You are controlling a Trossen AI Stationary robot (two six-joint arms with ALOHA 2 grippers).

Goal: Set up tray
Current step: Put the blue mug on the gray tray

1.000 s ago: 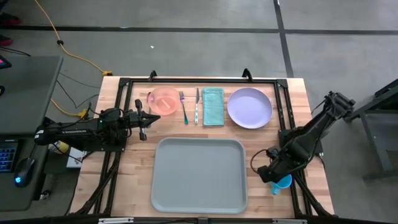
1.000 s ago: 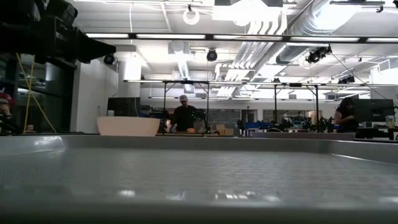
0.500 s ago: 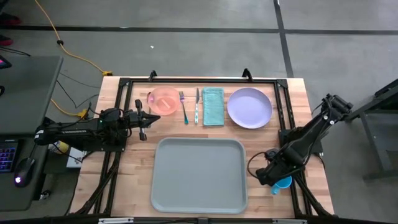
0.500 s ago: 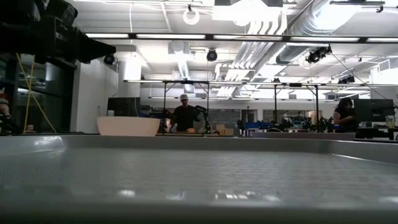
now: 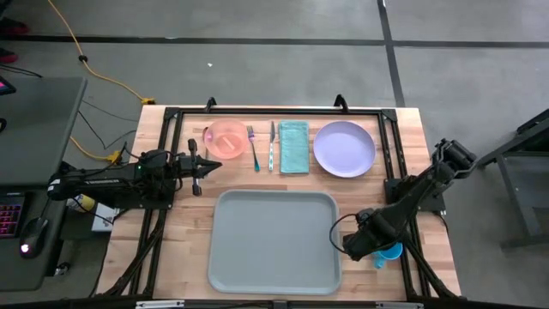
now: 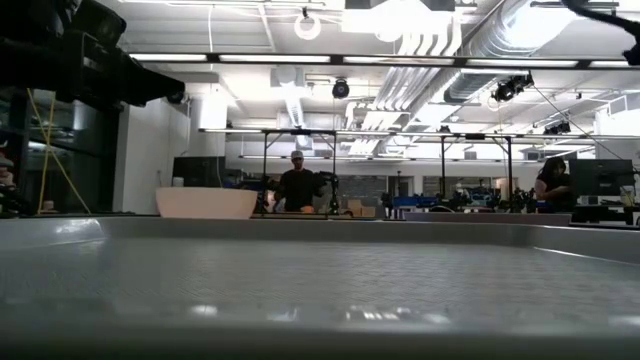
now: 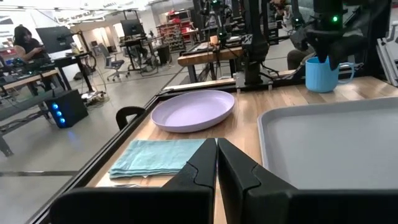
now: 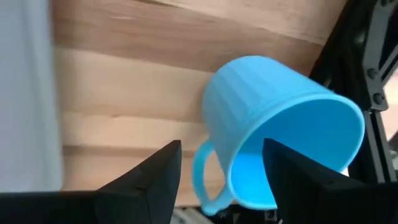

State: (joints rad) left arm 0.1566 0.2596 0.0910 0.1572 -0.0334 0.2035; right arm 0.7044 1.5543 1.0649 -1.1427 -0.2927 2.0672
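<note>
Right gripper (image 5: pixel 364 249) shifted toward tray (image 5: pixel 274 240), fingers spread around blue mug (image 8: pixel 273 124) | left gripper (image 7: pixel 216 163) closed, empty

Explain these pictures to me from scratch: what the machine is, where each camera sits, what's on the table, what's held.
Two dark robot arms work at a wooden table. One camera looks straight down, one sits at table height, and one rides on each wrist. On the table lie a grey-green tray, pink bowl, fork, knife, teal napkin, lilac plate and blue mug. The left gripper, fingers shut and empty, waits near the pink bowl. The right gripper stands open around the mug's handle side, gripping nothing.
</note>
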